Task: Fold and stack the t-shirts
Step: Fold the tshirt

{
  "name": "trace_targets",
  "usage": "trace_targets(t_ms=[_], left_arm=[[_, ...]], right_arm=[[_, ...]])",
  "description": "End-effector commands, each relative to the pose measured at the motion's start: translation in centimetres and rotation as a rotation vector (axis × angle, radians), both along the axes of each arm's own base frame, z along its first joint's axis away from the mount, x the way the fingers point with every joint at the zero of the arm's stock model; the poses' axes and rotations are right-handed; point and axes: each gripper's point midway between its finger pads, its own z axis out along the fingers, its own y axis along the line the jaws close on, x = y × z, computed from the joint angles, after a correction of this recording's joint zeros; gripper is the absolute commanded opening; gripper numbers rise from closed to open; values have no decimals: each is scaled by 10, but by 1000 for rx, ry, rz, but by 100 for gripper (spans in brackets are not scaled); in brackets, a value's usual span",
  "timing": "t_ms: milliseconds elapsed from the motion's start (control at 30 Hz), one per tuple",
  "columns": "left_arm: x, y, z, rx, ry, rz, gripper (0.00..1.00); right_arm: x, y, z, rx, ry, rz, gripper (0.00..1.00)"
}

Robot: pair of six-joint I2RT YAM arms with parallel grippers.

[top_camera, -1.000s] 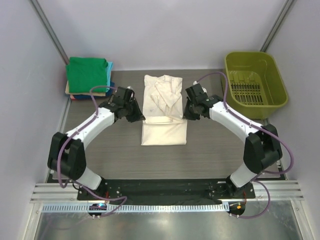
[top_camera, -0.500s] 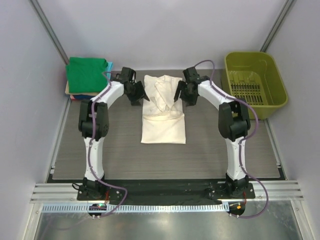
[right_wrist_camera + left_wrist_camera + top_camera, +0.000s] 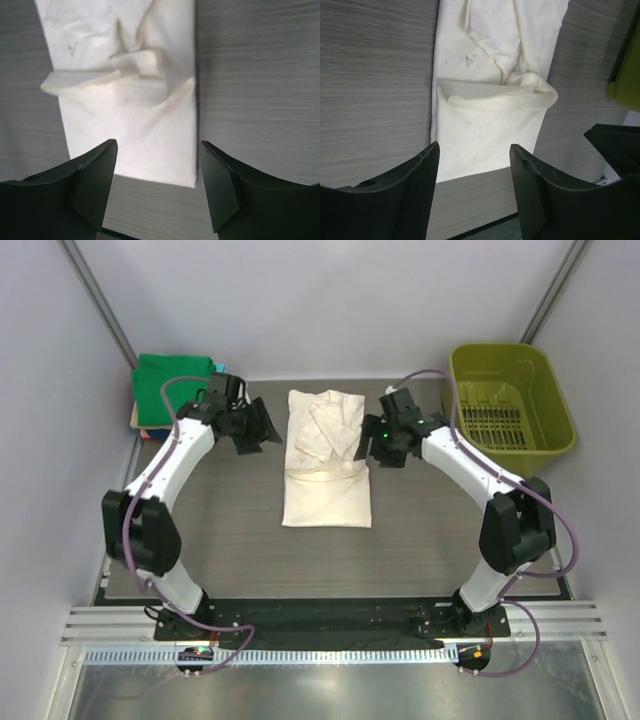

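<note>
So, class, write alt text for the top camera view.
A cream shirt, partly folded, lies on the table between the open left pincer and open right pincer. A stack of folded shirts sits far left, a green basket far right.

1. Top view: high up, above and behind the arm bases, looking down from far off over the whole table (image 3: 200, 540).
2. Left wrist view: in close, peering out through the left gripper (image 3: 473, 147) down onto the shirt (image 3: 485, 135).
3. Right wrist view: just as close, looking through the right gripper (image 3: 158, 143) from the opposite side.
4. All three share the shirt's folded middle and the table beside it.
</note>
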Motion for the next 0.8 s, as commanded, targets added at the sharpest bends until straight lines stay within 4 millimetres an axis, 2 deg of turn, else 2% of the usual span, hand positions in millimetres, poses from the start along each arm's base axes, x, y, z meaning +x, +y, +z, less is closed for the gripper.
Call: trace_targets(t_ms=[0,33,67,100,133,167,200,233,267,300,333,367,400,433,500,600,633,667,700,733,767], left_arm=[[-38,8,-9,51,-32,-46,59],[-52,12,5,49,-77,-52,59],[-62,16,4,64,-80,-53,59],[-81,24,-14,94,-38,-63,59],[-92,31,2,104,-92,-59,59],[-99,39,-1,139,-96,-46,59],[-112,48,-10,171,-82,-42,59],[-121,55,-13,201,-81,-42,59],[-129,65,-6,227,-119,-20,59],[-134,69,-8,242,-127,-19,59],[-143,75,-20,264,-110,-17,59],[-148,79,-14,272,-150,-11,59],[-149,85,-15,294,-165,4,59],[-155,88,-24,307,-157,2,59],[-158,91,-23,308,-190,17,59],[-157,89,-17,295,-211,10,59],[-157,89,-18,300,-206,5,60],[-156,89,-16,304,-208,2,59],[-158,91,-19,313,-192,-3,59],[-158,91,-21,316,-183,-7,59],[-158,90,-23,316,-177,-9,59]], right_arm=[[-26,55,12,48,-71,122,72],[-32,62,10,43,-66,141,72],[-40,76,1,34,-48,175,71],[-42,81,-3,27,-39,182,71],[-41,86,-6,17,-38,190,70],[-42,90,-10,-2,-35,204,70],[-44,96,-25,-34,-12,220,70],[-39,96,-28,-69,-18,214,69],[-38,98,-31,-88,-13,226,68],[-40,98,-48,-141,21,232,68],[-35,101,-47,-154,10,229,68],[-35,101,-52,-172,19,235,67],[-35,101,-63,-197,36,238,67],[-31,102,-65,-209,31,236,67],[-28,101,-71,-236,42,238,66],[-16,102,-80,-282,43,231,66],[-11,102,-76,-295,36,229,66],[-9,99,-86,-330,49,227,66],[-9,97,-89,-353,63,228,65],[0,100,-83,-357,45,224,66],[3,97,-91,-387,54,223,66]])
